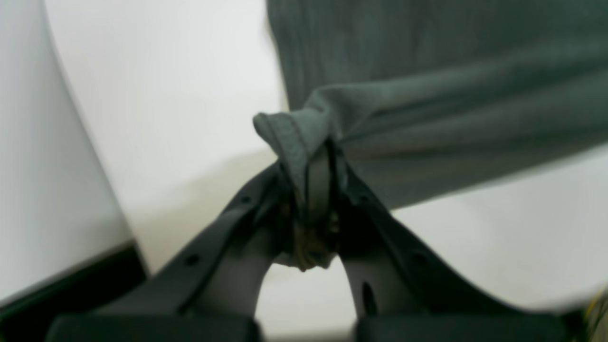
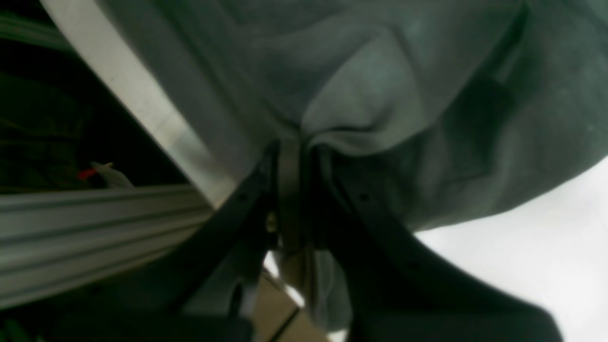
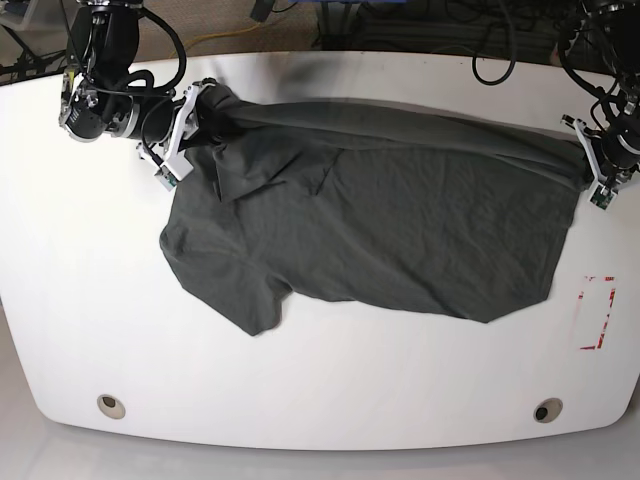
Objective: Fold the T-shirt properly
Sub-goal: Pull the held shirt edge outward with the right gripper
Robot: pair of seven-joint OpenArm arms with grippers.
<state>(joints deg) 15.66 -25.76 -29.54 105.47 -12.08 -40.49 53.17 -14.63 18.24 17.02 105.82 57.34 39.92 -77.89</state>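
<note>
**Ana:** Base view first: where is the T-shirt (image 3: 390, 230)?

**Ben:** Spread across the far half of the white table (image 3: 300, 390), its long axis running left to right. One far corner is lifted at each end, so the far edge runs as a taut ridge between the two arms, while the near part lies flat and wrinkled. A sleeve (image 3: 250, 300) points toward the near left.

**Ana:** And the left gripper (image 1: 317, 156)?

**Ben:** Clenched on a bunched bit of hem at the right end in the base view; its wrist view shows cloth pinched between the black fingers (image 1: 247, 209).

**Ana:** The right gripper (image 2: 292, 152)?

**Ben:** Also clamped on the T-shirt, at the far left corner. Its wrist view is dark and blurred, but fabric seems gathered right at the fingertips, draping over them.

**Ana:** Anything else?

**Ben:** A red-outlined rectangle (image 3: 597, 313) marked on the table, near the shirt's right edge but apart from it.
</note>
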